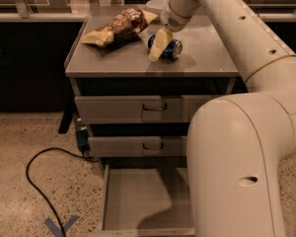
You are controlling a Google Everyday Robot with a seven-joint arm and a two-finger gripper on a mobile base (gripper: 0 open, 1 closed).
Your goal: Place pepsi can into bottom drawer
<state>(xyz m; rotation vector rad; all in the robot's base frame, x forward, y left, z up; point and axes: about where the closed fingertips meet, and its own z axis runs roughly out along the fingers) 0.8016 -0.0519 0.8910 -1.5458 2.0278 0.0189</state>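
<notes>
The pepsi can [171, 48] lies on its side on the grey cabinet top [113, 63], right of centre. My gripper [157, 47] reaches down from the arm above and sits right at the can's left part, covering some of it. The bottom drawer [138, 196] is pulled out near the floor, with a bare grey floor. My arm's body hides its right side.
A brown-and-yellow chip bag [119, 27] lies on the cabinet top left of the can. A white bowl [157, 4] stands at the back. The two upper drawers [138, 108] are closed. A black cable [39, 181] and blue tape [59, 226] lie on the floor at left.
</notes>
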